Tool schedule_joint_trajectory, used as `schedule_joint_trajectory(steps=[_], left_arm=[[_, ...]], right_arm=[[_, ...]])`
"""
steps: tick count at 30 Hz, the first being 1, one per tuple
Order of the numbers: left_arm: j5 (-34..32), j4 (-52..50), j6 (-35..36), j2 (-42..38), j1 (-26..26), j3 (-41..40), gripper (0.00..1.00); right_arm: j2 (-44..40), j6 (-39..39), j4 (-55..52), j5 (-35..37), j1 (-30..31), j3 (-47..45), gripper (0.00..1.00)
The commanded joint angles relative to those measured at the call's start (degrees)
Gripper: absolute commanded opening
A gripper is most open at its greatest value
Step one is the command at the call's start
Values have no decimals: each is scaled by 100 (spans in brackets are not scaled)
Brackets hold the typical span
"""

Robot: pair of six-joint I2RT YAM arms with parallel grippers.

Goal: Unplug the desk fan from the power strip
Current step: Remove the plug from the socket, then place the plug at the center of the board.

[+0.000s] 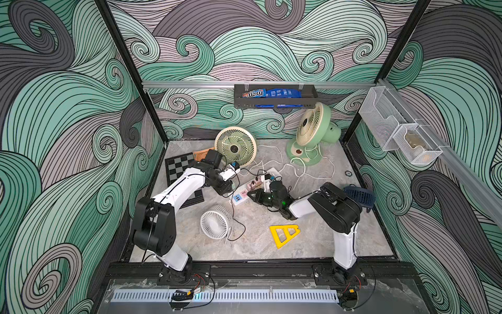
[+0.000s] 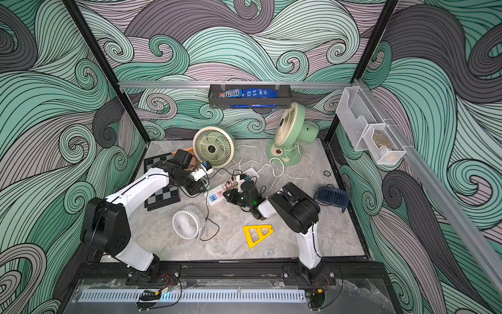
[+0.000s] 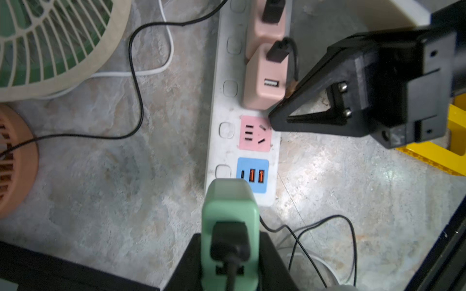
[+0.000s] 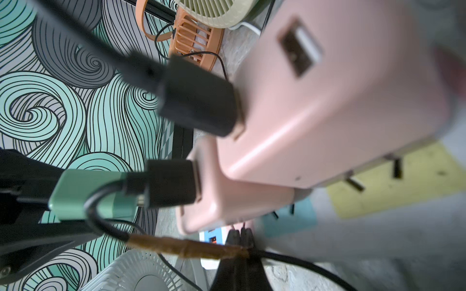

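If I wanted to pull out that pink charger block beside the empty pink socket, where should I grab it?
I'd take the pink charger block by its two flat side walls, jaws closing across the power strip, coming from above. It stands upright, a second pink block crowds it along the strip, and a black plug occupies its top.

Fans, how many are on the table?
5: cream fan at the back, green fan back right, white fan in front, navy fan far right, orange fan half hidden back left.
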Motion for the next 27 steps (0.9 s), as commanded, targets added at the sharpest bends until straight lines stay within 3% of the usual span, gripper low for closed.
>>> schedule_joint_trajectory(steps=[1, 8, 20, 24, 27], left_arm=[[621, -972, 523, -236, 307, 192, 0], [943, -2007, 1480, -174, 847, -257, 0], [456, -1852, 2100, 50, 1180, -1088, 0], [492, -1792, 2057, 182, 1246, -1012, 7], [522, -1810, 2027, 269, 1265, -917, 20]], right_arm=[[-232, -372, -404, -106, -89, 18, 0], [-821, -866, -654, -320, -261, 39, 0], [-1772, -1612, -1403, -77, -738, -12, 7], [-1828, -1604, -1392, -158, -835, -64, 9], [-1824, -1581, -1333, -248, -868, -118, 11]])
